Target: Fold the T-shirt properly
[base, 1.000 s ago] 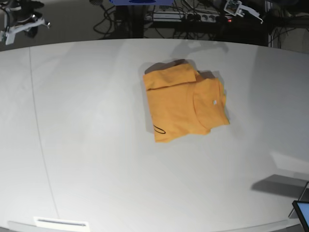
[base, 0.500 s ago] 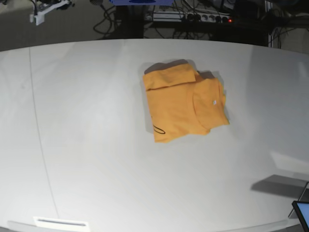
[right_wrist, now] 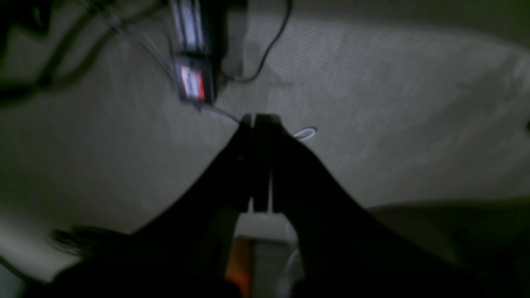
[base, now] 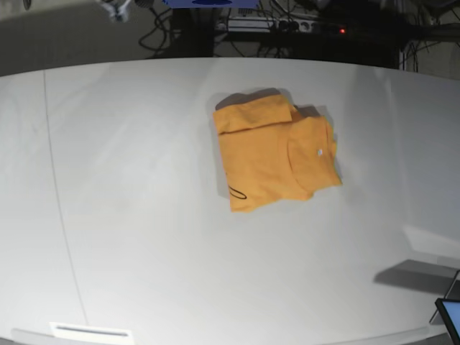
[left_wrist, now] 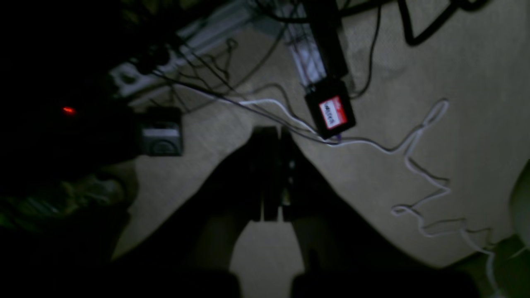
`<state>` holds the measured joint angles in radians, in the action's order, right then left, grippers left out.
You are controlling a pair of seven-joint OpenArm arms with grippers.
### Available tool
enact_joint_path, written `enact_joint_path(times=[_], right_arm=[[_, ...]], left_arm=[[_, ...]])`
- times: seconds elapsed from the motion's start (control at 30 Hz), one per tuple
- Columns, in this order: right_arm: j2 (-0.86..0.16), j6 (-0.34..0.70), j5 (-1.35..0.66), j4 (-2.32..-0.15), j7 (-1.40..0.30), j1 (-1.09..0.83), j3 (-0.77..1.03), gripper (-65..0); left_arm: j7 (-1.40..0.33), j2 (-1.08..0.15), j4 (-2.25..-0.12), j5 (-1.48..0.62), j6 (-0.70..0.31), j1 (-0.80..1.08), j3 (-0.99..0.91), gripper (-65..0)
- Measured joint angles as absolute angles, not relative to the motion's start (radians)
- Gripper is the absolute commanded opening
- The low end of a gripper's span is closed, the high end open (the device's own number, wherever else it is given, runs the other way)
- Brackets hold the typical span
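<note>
Looking view by view:

Base, surface: white table [base: 144, 215], broad and curved at the far edge, a faint seam line down its left side.
Base, T-shirt: T-shirt [base: 275, 154] lies folded into a rough rectangle right of centre on the table, white neck tag [base: 318, 152] up, dark looped mark [base: 236, 192] at its near left corner. Nothing touching it.
Base, room: dark floor behind the table, tangled cables and a power strip [base: 269, 24] with a red light.
Base, cut off: corner of a screen [base: 450, 316] at bottom right, white label strip [base: 91, 331] at the bottom edge. A pale blurred part at the top left edge, too smeared to identify. Neither of my arms is clearly seen here.

Left wrist, claw: my left gripper [left_wrist: 271, 133] clenched, fingers pressed together, grasping nothing.
Left wrist, room: beige carpet [left_wrist: 455, 82] below, white cable [left_wrist: 418, 165] snaking across it, black box with a red-and-white label [left_wrist: 330, 109], power strip at upper left.
Left wrist, hard to see: whole left side is near black apart from one red dot; the T-shirt is out of frame.

Right wrist, claw: my right gripper [right_wrist: 257, 120] clenched, empty.
Right wrist, room: same carpet [right_wrist: 372, 103], the labelled box [right_wrist: 193, 82], dark cables.
Right wrist, hard to see: frame is blurred; an orange patch low between the fingers, cannot tell what it is.
</note>
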<state>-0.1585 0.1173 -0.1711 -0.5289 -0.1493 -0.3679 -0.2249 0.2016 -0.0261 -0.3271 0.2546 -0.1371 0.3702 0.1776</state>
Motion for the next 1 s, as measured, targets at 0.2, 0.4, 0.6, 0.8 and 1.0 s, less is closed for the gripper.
enact_joint_path(times=[0.2,0.4,0.6,0.8,1.0], right_arm=[[-0.065,0.107,-0.134,-0.222,0.12,-0.209,-0.371,-65.0],[-0.024,0.108,-0.131,-0.126,0.22,-0.164,-0.389,-64.9],[-0.035,0.104,-0.131,-0.125,0.239,-0.167,-0.389,-64.9],[-0.03,0.105,-0.131,-0.125,0.24,-0.155,-0.389,-64.9],[-0.022,0.105,-0.131,-0.12,0.242,-0.156,-0.389,-64.9]], left_arm=[[0.113,0.006,-0.107,0.257,-0.133,0.167,0.176,-65.0],[0.014,0.025,-0.097,0.106,-0.131,0.093,0.176,-65.0],[0.012,-0.019,-0.104,0.001,-0.13,0.076,0.179,-65.0],[0.007,-0.007,-0.154,-0.001,-0.131,0.083,0.183,-65.0],[0.006,-0.007,-0.154,-0.001,-0.134,0.089,0.183,-65.0]])
